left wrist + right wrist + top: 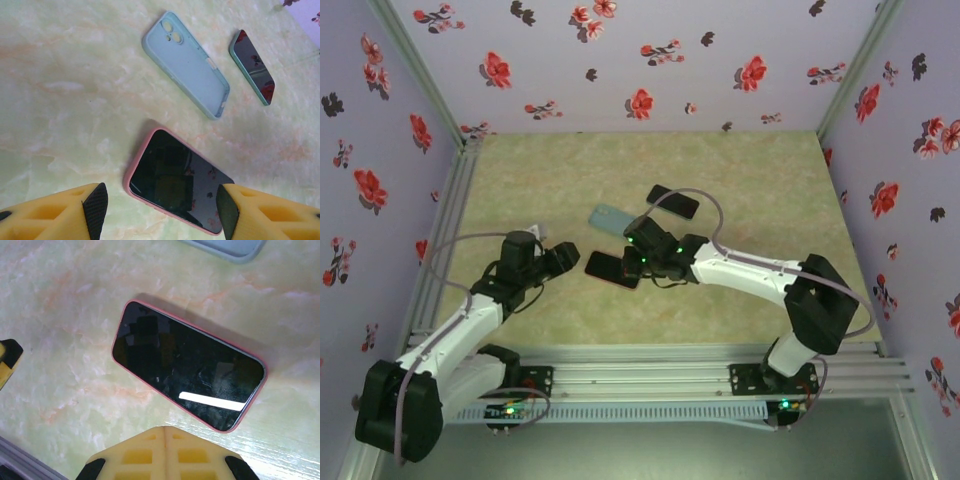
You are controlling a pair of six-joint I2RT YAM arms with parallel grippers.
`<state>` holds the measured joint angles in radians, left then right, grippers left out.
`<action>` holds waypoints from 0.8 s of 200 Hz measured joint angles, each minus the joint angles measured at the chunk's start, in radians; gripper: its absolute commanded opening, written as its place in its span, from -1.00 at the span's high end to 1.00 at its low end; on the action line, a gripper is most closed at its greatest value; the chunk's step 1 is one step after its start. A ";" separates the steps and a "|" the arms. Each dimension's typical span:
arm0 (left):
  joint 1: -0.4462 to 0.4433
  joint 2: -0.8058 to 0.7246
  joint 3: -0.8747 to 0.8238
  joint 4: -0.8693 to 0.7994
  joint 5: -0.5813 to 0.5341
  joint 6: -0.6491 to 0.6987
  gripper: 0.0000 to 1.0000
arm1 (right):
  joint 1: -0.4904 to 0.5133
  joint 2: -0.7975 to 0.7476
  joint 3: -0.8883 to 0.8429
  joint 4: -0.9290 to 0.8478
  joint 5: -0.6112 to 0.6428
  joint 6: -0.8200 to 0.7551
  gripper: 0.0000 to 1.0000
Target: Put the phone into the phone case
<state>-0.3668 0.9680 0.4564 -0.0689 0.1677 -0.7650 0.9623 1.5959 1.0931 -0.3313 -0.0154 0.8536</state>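
Tabletop [750, 190], marbled pale green, spreads wide under flowered lilac walls, and both arms stretch out over it. From the near-left corner, the left arm [460, 325] angles toward the middle. From the near-right, the right arm [760, 272] bends across to meet it. The two wrists face each other mid-table.

Between them lies the pink-rimmed phone [187, 365], flat on the table, dark screen up, set at a slant. Just beyond it sits the pale blue phone case [186, 65], hollow side up with nothing in it. Its camera cutouts are at the far end, and it is near the phone but apart from it. To the right of the case is a green-rimmed phone [252, 66], screen up, close beside the case and not touching it.

Now the left gripper [161, 209]: spread wide, holding nothing. In its wrist view the yellow fingers with black pads [97, 205] frame the near end of the pink-rimmed phone.

And the right gripper [165, 432]: fingers pressed together, nothing between them. The closed tip hangs above the phone's long near edge, not touching it.
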 measured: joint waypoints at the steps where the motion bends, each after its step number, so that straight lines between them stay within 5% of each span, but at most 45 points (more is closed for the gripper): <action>1: 0.000 0.000 0.001 -0.001 0.000 0.002 -0.28 | 0.000 0.000 0.000 0.000 0.002 -0.002 1.00; 160: -0.026 0.181 0.042 0.031 0.027 0.040 -0.27 | -0.100 0.162 0.055 -0.037 -0.011 -0.124 1.00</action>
<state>-0.3927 1.1488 0.4984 -0.0376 0.1944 -0.7254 0.8623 1.7576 1.1481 -0.3683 -0.0261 0.7292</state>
